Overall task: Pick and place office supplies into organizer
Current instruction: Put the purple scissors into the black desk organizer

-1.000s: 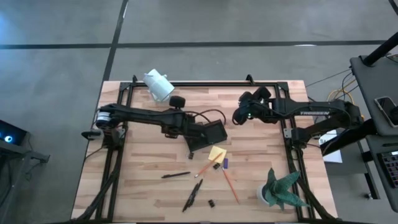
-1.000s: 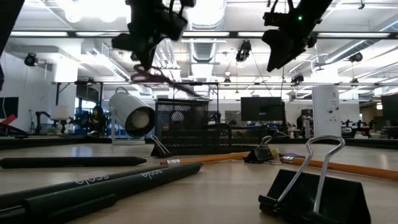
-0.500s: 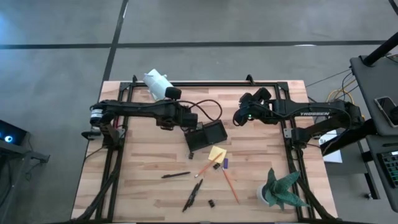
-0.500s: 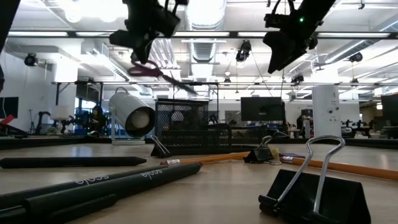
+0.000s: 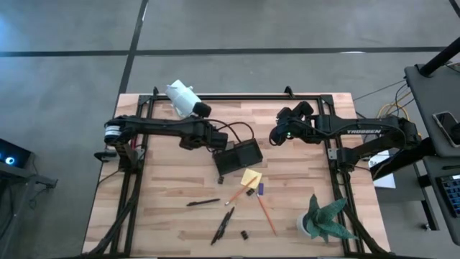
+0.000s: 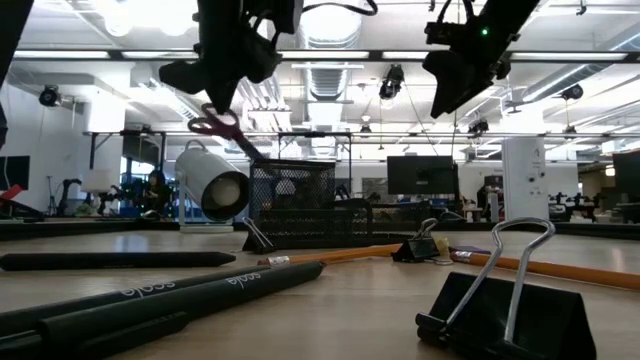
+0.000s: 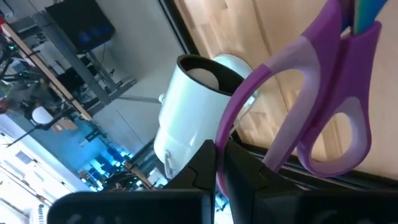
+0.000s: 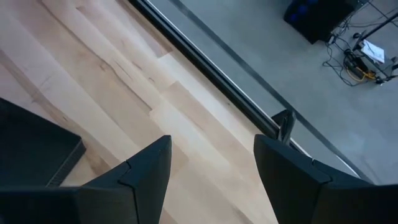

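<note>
Swung back from over the organizer (image 5: 239,156), the left gripper (image 7: 217,163) pinches purple-handled scissors (image 7: 311,106) aloft for dropping in, while the right gripper (image 8: 211,168) waits open.

Grey concrete floor (image 5: 237,29) with a dark seam surrounds the wooden surface (image 5: 172,180). Beyond it, an open workshop: bright ceiling lights (image 6: 150,15), exposed ducts (image 6: 330,75), dark monitors (image 6: 415,172), a white pillar (image 6: 525,180).
</note>
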`<state>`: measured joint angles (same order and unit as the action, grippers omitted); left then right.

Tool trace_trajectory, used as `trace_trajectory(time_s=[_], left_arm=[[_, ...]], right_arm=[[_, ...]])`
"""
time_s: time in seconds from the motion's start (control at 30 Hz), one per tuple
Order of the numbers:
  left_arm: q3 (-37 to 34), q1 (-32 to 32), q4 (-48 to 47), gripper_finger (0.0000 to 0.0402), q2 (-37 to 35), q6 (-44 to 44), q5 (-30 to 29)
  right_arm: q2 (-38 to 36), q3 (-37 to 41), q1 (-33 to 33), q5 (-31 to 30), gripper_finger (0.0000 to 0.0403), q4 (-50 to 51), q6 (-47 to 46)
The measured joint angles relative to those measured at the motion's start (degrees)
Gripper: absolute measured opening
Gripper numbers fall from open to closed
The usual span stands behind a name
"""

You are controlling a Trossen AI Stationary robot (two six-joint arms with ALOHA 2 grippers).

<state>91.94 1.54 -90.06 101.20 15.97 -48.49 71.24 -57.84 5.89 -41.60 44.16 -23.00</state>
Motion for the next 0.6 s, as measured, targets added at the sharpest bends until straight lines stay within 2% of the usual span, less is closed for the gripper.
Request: trace_trajectory(time_s=[0.23, 0.6], left_arm=[[0.2, -0.1, 0.0, 0.0001, 0.4, -0.2, 0.0], [0.3, -3.0, 2.8, 0.0042, 0.4, -0.6, 2.8]], right_arm=[[0.0, 0.0, 0.0, -0.2, 0.0221, 0.0, 0.0], [0.1, 0.0, 0.0, -0.2, 0.0221, 0.0, -0.8]])
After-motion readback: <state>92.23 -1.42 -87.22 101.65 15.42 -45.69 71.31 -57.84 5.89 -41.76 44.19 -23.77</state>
